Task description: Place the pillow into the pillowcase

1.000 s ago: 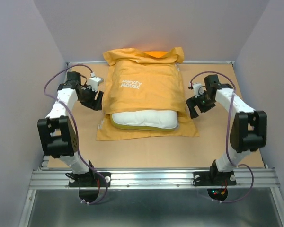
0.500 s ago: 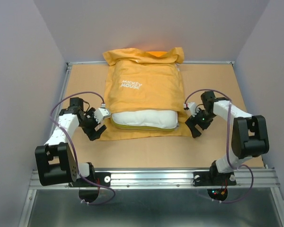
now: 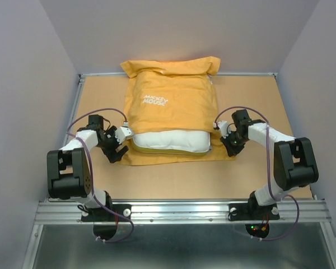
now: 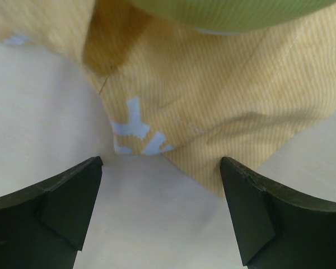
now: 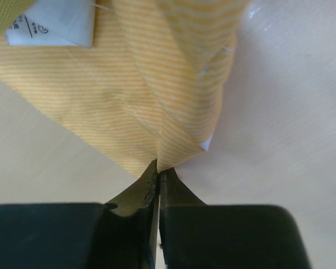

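Pillowcase corner pinched in right jaws; left jaws spread wide beside other corner.

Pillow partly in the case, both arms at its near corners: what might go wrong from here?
The right gripper pinches only the tip of the pillowcase corner; a pull may slip it free.
The left gripper is open at the other corner, holding nothing, so pulling now would likely tug the case lopsidedly.
The pillow end sticks out of the opening and might slide out further if the case is lifted.
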Action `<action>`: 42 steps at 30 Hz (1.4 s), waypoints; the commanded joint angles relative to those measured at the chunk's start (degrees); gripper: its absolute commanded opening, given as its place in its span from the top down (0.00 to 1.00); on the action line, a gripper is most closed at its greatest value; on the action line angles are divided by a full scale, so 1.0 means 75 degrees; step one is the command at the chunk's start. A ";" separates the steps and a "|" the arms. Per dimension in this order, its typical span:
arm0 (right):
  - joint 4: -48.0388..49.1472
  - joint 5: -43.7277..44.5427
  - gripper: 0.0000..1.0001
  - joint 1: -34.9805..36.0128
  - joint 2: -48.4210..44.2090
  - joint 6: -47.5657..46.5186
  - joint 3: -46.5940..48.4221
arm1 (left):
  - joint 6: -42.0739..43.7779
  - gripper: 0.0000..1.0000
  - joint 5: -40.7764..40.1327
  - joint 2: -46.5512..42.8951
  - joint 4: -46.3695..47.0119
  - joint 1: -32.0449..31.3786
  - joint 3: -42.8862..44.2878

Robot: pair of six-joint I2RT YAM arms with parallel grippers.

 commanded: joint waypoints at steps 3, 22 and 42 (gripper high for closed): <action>0.0113 -0.0437 0.99 0.0093 0.0022 0.0396 -0.0774 | 0.0603 0.01 -0.0112 -0.0095 0.0314 -0.0642 -0.1007; -0.0567 -0.1011 0.99 -0.0129 -0.3485 0.2071 0.2348 | -0.0518 1.00 0.3484 -0.1819 -0.4023 0.0260 0.4302; 0.3112 0.1531 0.99 -0.0727 -0.0171 0.3913 1.2055 | -1.1197 1.00 0.0302 -0.0662 0.6712 0.0459 1.0681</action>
